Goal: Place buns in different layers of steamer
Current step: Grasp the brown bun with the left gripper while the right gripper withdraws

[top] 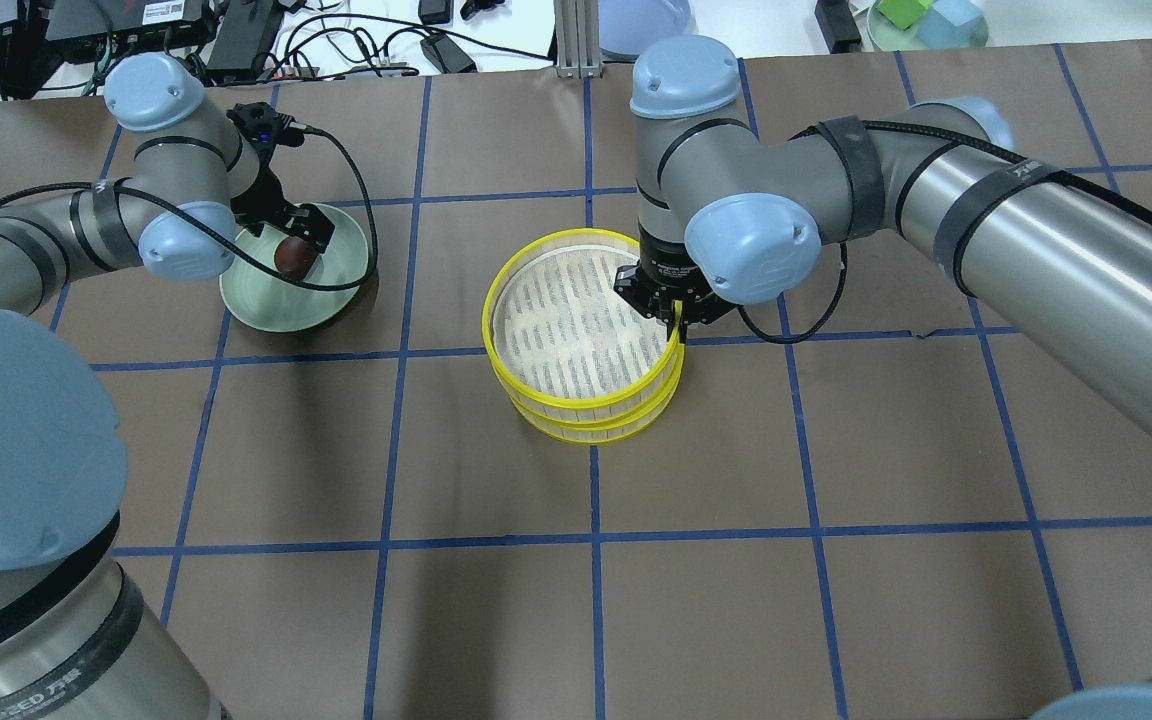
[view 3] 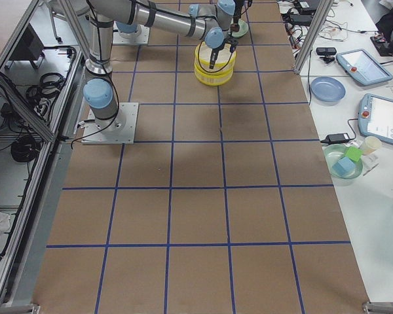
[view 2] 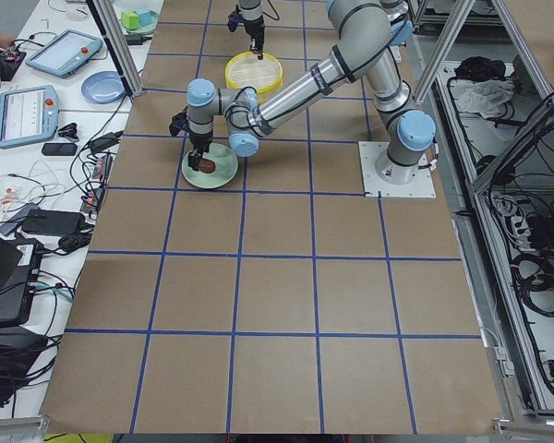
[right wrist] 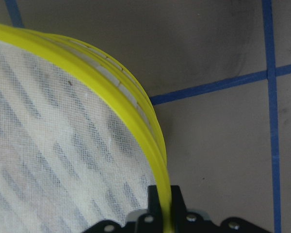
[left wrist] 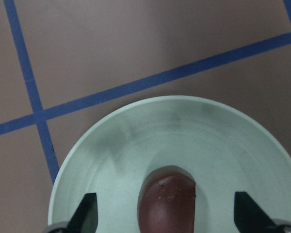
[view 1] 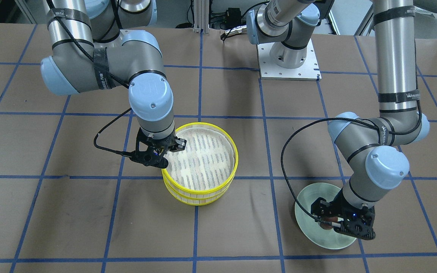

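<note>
Two yellow-rimmed steamer layers stand stacked mid-table, the top layer point(top: 576, 236) on the lower layer point(top: 586, 432). The top layer's white liner is bare. My right gripper point(top: 674, 322) is shut on the top layer's rim point(right wrist: 136, 99); the yellow rim runs between its fingers in the right wrist view. The dark reddish-brown bun point(left wrist: 167, 201) lies on the pale green plate point(left wrist: 184, 126). My left gripper point(top: 301, 240) is open over the plate, with one finger point(left wrist: 87, 211) on each side of the bun, apart from it. The cream-white bun is not in view.
The plate point(top: 286, 308) sits to the left of the steamer stack in the overhead view. The left arm's base plate point(view 1: 288, 64) is bolted to the table at the robot's side. A blue bowl point(top: 641, 20) and a dish of blocks point(top: 926, 20) lie beyond the far edge.
</note>
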`<state>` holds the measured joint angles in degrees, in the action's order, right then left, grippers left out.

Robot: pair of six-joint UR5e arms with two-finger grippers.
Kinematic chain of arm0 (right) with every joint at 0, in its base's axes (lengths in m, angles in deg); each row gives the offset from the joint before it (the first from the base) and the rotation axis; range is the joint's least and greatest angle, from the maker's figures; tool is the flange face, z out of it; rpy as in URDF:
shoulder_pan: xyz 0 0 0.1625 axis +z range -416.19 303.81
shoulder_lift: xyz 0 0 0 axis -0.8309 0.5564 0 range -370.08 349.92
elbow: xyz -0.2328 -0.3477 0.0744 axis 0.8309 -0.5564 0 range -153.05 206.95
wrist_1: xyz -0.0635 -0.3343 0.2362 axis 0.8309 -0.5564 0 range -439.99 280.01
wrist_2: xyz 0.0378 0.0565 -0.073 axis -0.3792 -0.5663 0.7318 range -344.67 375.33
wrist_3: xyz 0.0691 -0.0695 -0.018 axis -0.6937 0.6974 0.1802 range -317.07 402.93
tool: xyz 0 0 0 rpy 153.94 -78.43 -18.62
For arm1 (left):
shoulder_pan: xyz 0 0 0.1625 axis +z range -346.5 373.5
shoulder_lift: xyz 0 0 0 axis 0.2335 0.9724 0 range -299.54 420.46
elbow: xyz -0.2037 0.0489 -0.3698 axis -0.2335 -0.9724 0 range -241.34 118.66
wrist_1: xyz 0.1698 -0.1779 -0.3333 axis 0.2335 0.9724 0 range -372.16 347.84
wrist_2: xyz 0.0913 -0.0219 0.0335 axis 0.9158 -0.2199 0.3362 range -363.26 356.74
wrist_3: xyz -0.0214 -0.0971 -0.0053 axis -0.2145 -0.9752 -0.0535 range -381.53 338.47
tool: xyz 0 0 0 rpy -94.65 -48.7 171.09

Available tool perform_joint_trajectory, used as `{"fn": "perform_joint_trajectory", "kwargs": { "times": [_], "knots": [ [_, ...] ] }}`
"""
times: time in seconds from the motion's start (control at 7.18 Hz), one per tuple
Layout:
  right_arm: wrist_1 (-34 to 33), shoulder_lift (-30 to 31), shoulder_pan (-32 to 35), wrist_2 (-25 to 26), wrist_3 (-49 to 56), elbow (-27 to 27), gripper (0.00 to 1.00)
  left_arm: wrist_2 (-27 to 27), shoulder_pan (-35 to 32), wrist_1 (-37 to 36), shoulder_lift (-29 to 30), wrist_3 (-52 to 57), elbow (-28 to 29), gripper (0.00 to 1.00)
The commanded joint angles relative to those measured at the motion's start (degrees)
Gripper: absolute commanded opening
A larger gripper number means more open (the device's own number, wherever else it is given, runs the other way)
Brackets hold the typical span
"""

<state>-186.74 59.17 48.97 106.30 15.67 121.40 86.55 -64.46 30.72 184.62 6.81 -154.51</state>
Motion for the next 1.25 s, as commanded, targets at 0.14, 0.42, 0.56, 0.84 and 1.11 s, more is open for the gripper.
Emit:
{"fn": "perform_joint_trajectory", "kwargs": {
  "times": [0.14,0.42,0.56,0.84,1.11],
  "knots": [
    [-0.5,-0.1,-0.1,1.0,1.3,1.5,0.00,1.6,0.0,0.9,0.9,0.2,-0.1,0.00],
    [-0.6,-0.1,-0.2,1.1,1.3,1.5,0.00,1.5,-0.1,1.3,-0.9,-0.4,0.4,0.00],
    [-1.0,0.1,-0.2,1.3,0.7,1.4,0.47,1.2,-0.1,5.2,-2.9,-2.5,1.6,0.00],
    [-0.4,2.9,-0.7,0.4,1.4,-1.3,1.00,0.6,-2.3,14.7,-8.3,-12.7,3.9,0.00],
    [12.4,17.1,-2.8,-3.0,1.7,-7.4,1.00,-2.4,-7.4,19.4,-13.4,-25.8,3.9,0.00]
  ]
}}
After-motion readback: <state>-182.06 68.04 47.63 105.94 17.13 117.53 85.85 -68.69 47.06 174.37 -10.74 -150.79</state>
